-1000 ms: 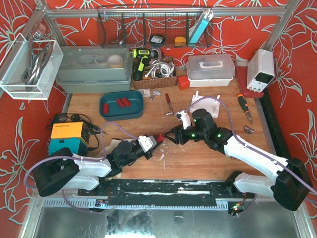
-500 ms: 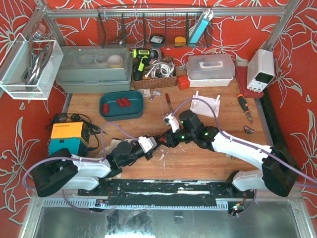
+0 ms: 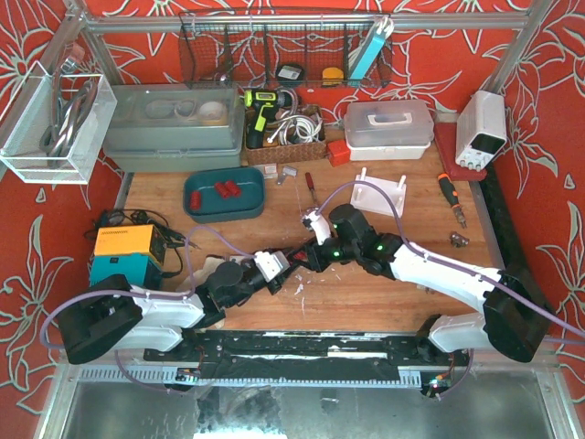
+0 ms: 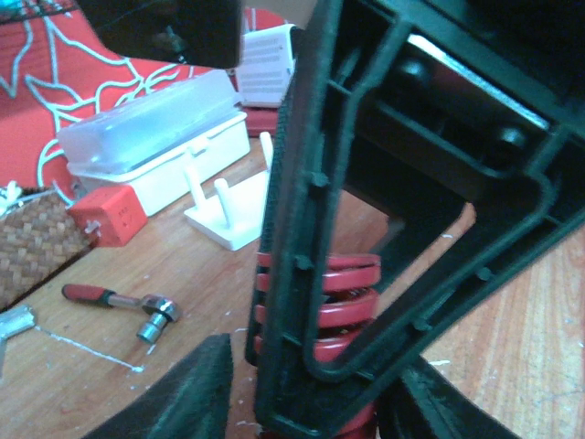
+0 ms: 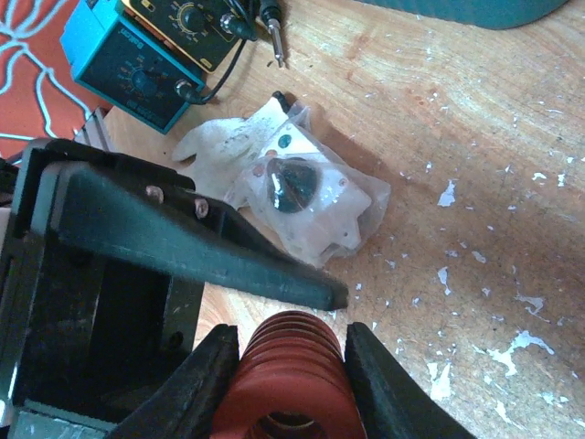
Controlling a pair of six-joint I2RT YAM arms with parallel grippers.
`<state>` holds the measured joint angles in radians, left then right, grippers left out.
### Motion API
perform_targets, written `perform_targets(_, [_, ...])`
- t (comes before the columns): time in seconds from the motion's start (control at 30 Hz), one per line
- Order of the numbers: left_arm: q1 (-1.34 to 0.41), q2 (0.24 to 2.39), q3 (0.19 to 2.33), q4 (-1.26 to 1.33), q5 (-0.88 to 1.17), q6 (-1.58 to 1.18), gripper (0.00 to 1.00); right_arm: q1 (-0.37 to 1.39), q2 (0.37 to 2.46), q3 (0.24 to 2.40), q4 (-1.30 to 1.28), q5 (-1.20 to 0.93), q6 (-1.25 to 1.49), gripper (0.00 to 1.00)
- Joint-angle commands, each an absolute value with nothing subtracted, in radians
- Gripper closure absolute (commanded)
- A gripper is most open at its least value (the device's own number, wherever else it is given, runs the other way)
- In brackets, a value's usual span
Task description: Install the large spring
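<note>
The large red spring (image 5: 292, 366) sits between the right gripper's two black fingers, its coils pointing forward. My right gripper (image 5: 291, 331) is shut on it and holds it by one end above the wooden table. In the left wrist view the spring (image 4: 352, 288) shows through the openings of my right gripper's black finger (image 4: 302, 229). My left gripper (image 4: 311, 393) is opening at the spring's other end. In the top view the two grippers meet at mid-table, left (image 3: 274, 270) and right (image 3: 311, 254); the spring shows red there.
A clear plastic bag of small parts (image 5: 302, 197) lies just beyond the spring. A blue soldering station (image 3: 123, 251) stands at the left. A white pegged fixture (image 3: 379, 192), a red-handled tool (image 4: 119, 302), a teal tray (image 3: 224, 194) and storage boxes (image 3: 388, 128) lie farther back.
My right gripper has moved left and reached the spring in my left gripper. Over the last half second my right gripper closed and my left one began to open. The left arm stayed put.
</note>
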<state>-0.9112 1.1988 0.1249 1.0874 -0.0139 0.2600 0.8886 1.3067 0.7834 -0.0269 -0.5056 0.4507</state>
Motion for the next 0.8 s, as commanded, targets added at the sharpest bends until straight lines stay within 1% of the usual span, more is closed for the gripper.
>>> perform_targets(0.0, [-0.916,1.181,0.154,1.112,-0.089,0.247,0.48,0.903,1.284,0.826,-0.058,-0.437,0.427,1.0])
perform_targets(0.07, [-0.916,1.18,0.16,1.097,-0.133,0.228,0.3,0.903,1.265,0.834,-0.093,-0.338,0.421,1.0])
perform_targets(0.13, [-0.916,1.172,0.163,1.085,-0.183,0.209,0.16,0.898,1.242,0.836,-0.123,-0.219,0.423,1.0])
perform_targets(0.17, [-0.915,1.167,0.161,1.082,-0.201,0.205,0.07,0.894,1.231,0.835,-0.136,-0.167,0.424,1.0])
perform_targets(0.2, [-0.914,1.161,0.159,1.081,-0.218,0.201,0.01,0.89,1.221,0.836,-0.147,-0.105,0.424,1.0])
perform_targets(0.37, [-0.914,1.131,0.153,1.059,-0.291,0.189,0.0,0.847,1.194,0.863,-0.208,0.147,0.374,1.0])
perform_targets(0.5, [-0.914,1.141,0.179,1.018,-0.324,0.178,0.0,0.771,1.196,0.901,-0.234,0.301,0.332,1.0])
perform_targets(0.63, [-0.915,1.162,0.258,0.885,-0.349,0.145,0.0,0.64,1.224,0.939,-0.237,0.333,0.301,1.0])
perform_targets(0.77, [-0.914,1.176,0.261,0.89,-0.343,0.136,0.0,0.51,1.281,0.985,-0.237,0.359,0.281,1.0])
